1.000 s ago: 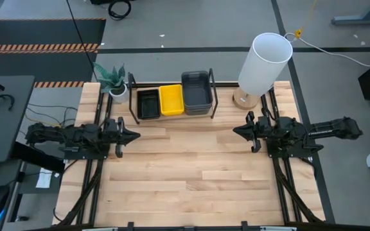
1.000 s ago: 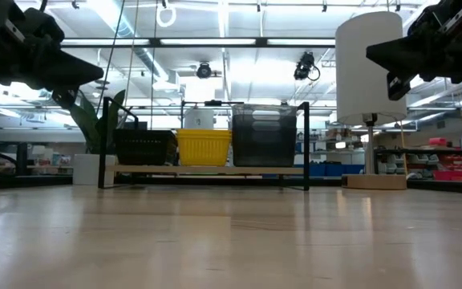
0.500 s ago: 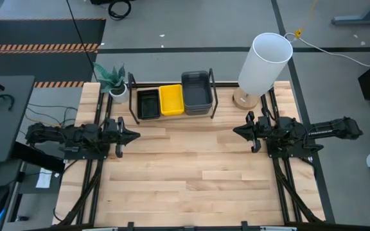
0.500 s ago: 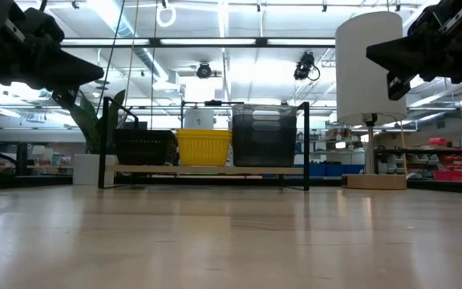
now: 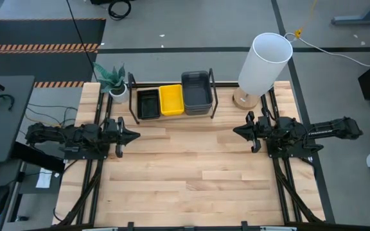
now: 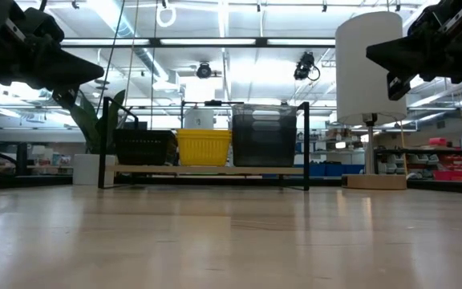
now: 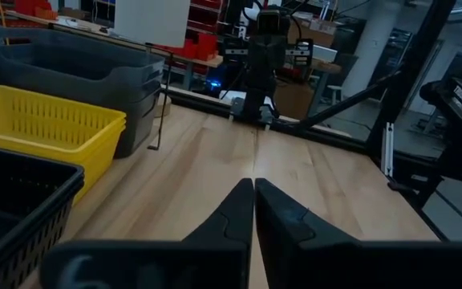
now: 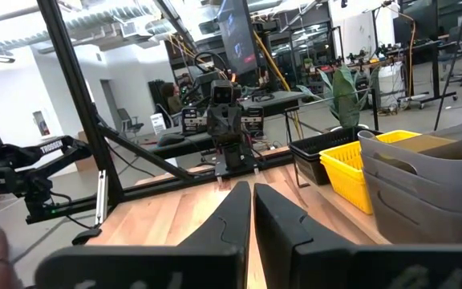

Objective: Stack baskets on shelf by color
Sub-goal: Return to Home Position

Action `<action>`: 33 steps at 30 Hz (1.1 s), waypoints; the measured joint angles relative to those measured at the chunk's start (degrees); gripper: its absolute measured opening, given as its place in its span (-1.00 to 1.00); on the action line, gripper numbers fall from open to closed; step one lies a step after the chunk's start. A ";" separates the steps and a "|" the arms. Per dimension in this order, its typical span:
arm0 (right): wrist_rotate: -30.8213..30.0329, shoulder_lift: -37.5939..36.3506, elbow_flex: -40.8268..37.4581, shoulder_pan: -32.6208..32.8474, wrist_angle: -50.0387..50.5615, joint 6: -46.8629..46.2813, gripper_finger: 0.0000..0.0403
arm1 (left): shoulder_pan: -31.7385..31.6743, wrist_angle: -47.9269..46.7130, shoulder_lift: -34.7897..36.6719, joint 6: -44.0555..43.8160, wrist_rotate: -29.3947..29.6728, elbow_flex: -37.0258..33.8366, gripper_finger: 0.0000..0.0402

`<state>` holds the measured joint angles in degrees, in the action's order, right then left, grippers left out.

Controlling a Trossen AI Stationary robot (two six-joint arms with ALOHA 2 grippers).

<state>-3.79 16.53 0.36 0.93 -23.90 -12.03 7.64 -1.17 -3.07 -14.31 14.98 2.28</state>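
Observation:
On the shelf (image 5: 172, 117) at the table's far edge stand three basket stacks side by side: black (image 5: 148, 103), yellow (image 5: 171, 99) and dark grey (image 5: 196, 92). They rest on the shelf's wooden board (image 6: 207, 170) inside its black wire frame. The grey stack (image 6: 264, 135) is the tallest. My left gripper (image 5: 137, 135) hovers shut above the table's left side, pointing right. My right gripper (image 5: 236, 131) hovers shut above the right side, pointing left. Each wrist view shows its own shut fingers (image 7: 253, 186) (image 8: 250, 188) and the baskets to one side.
A white lamp (image 5: 264, 64) on a wooden base stands at the far right corner, just right of the shelf. A potted plant (image 5: 114, 81) stands at the far left corner. Bare wooden tabletop (image 5: 191, 167) lies between and in front of the arms.

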 joint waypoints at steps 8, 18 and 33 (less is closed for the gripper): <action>0.00 0.00 0.00 0.00 0.00 0.05 -0.88 | 0.00 0.07 0.00 -0.01 0.00 0.00 -0.84; 0.00 0.00 0.00 0.00 0.00 0.07 -0.87 | 0.00 0.15 -0.01 -0.03 0.00 0.00 -0.88; 0.00 0.00 0.00 0.00 0.00 0.04 -0.87 | 0.00 0.17 -0.02 0.00 -0.02 0.00 -0.84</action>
<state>-3.79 16.53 0.36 0.93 -23.90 -11.99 7.64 -0.99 -3.09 -14.31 14.96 2.28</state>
